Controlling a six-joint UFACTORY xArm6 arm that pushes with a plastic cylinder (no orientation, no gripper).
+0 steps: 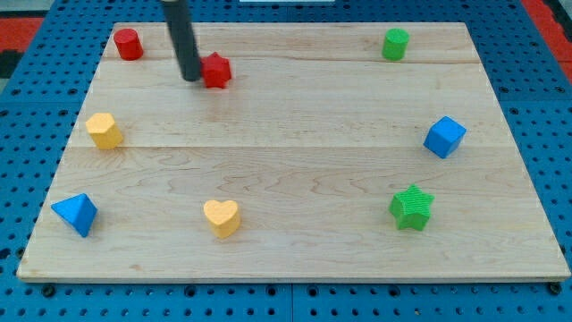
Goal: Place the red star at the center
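where the rod comes down from the view's top, my tip (191, 77) rests on the worktop (295, 170) touching or just beside the left side of the red star (216, 70). no fingers on this rig, only the straight dark rod, so nothing is grasped or released; the contact is side-on only.

red star: upper-left part of the worktop, close to the top edge, well apart from the middle of the board. sits just right of the tip.

other blocks, going round the edge:
- red cylinder (128, 43), top-left corner, left of the rod, apart from it.
- green cylinder (395, 43), near the top edge toward the view's right.
- blue cube (444, 137), right edge, about mid-height, tilted so a corner faces the camera.
- green star (411, 207), lower right, below and left of the blue cube.
- yellow heart (222, 217), lower part, left of centre.
- blue block, pyramid-like (75, 213), bottom-left corner.
- yellow block (105, 131), left edge at mid-height; shape hard to make out, perhaps many-sided.

no two blocks touch one another. worktop is pale wood with plank seams running left to right; it lies on a blue perforated base (27, 107) that shows on all sides.
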